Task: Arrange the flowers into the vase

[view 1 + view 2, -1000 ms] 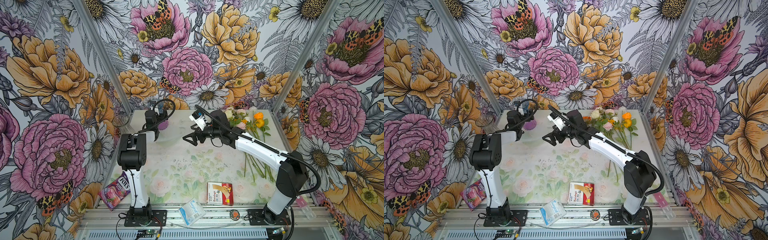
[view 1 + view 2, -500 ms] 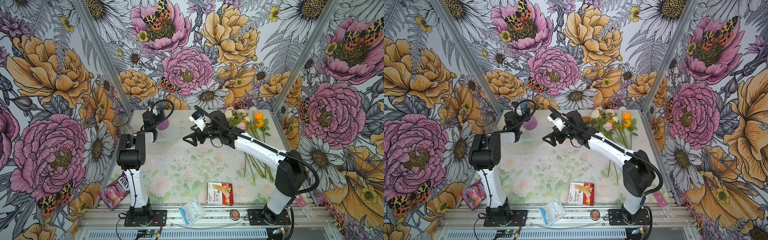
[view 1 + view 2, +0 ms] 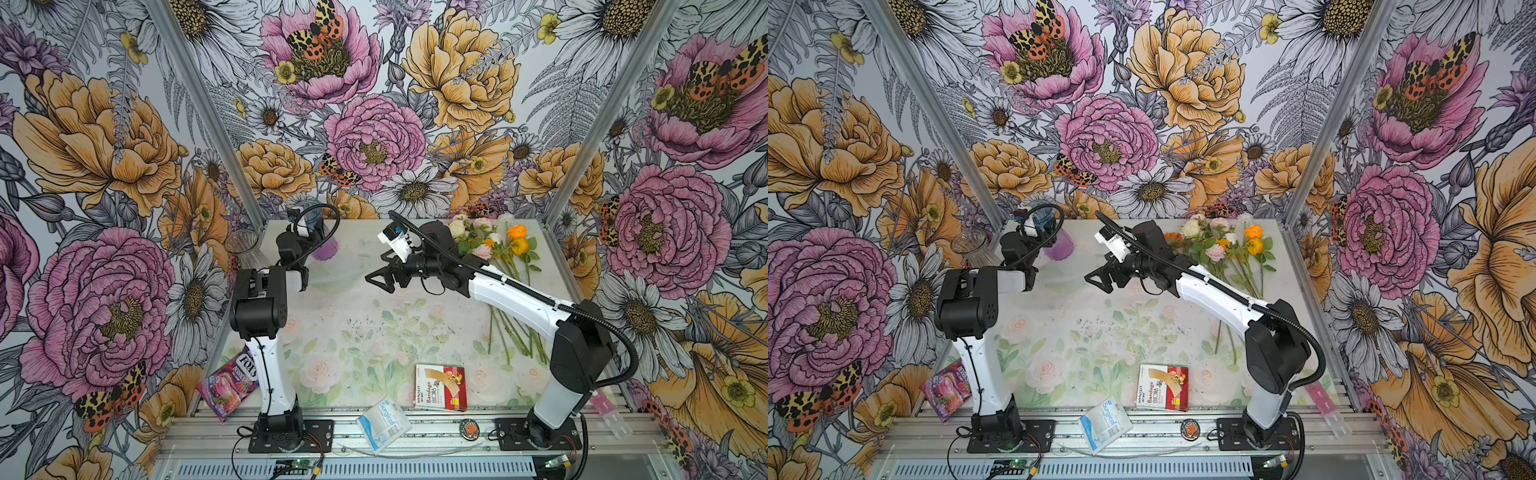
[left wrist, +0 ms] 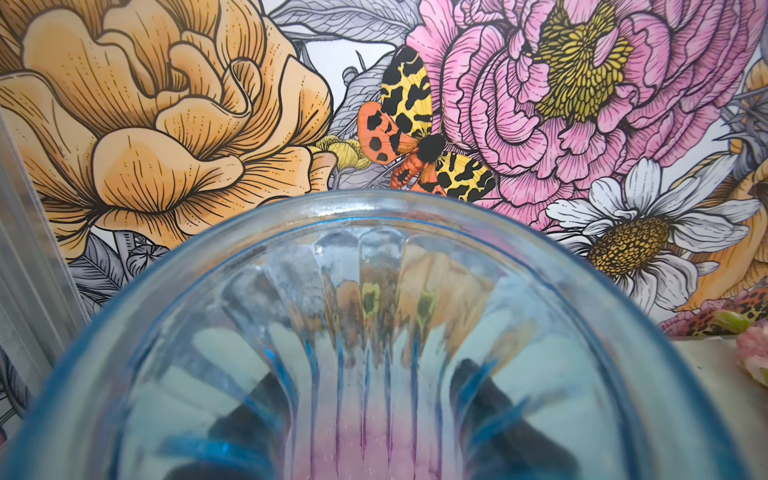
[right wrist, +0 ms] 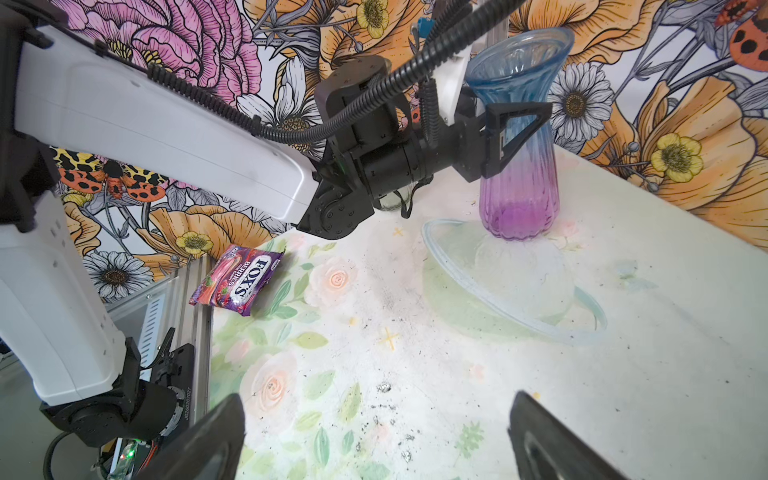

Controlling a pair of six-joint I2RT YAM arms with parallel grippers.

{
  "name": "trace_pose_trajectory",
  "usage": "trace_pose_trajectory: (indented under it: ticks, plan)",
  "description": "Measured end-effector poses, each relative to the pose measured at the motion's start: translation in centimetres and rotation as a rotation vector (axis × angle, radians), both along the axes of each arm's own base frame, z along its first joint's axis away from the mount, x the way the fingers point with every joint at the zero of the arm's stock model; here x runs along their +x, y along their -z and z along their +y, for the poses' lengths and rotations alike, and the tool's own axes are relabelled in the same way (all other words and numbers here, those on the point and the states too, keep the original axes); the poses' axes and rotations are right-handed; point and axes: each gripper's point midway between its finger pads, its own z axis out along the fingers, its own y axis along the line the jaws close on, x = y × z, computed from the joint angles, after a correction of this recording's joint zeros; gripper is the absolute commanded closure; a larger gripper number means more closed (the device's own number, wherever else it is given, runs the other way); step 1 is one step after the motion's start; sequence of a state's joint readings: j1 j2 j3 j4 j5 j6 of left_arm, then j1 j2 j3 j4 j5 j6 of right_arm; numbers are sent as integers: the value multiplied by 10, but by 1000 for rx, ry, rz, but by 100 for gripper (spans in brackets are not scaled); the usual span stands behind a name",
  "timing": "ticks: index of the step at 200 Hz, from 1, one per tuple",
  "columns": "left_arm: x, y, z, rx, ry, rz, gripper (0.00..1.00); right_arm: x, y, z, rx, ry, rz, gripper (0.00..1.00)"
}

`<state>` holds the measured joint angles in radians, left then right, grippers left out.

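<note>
The left hand [image 5: 521, 129] is clamped on the neck of the vase [image 5: 519, 187], upright at the back left of the desk [image 3: 374, 332]. The right hand [image 3: 379, 284] hovers mid-desk, jaws apart, holding nothing. The flowers [image 3: 494, 245] lie bunched at back right, heads toward the wall

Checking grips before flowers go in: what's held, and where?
Left gripper clamps the vase near its narrow neck; right gripper is open, empty.
</note>
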<state>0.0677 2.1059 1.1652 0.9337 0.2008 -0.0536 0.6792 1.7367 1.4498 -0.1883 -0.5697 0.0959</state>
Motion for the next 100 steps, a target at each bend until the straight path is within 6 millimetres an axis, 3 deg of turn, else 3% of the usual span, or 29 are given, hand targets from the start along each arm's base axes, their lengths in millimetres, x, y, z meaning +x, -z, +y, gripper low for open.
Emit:
trace_pose_trajectory:
  ticks: [27,48,71,100]
  plan:
    - [-17,-1,-11,8,17,42,60,5,2,-5,1,23,15,1]
    - [-40,-2,-38,27,49,97,61,12,4,-17,3,68,40,1]
    - [-74,-14,-92,71,130,126,61,4,4,-43,-6,136,51,1]
    - [-130,-43,-174,127,272,80,61,-31,-4,-89,0,237,32,1]
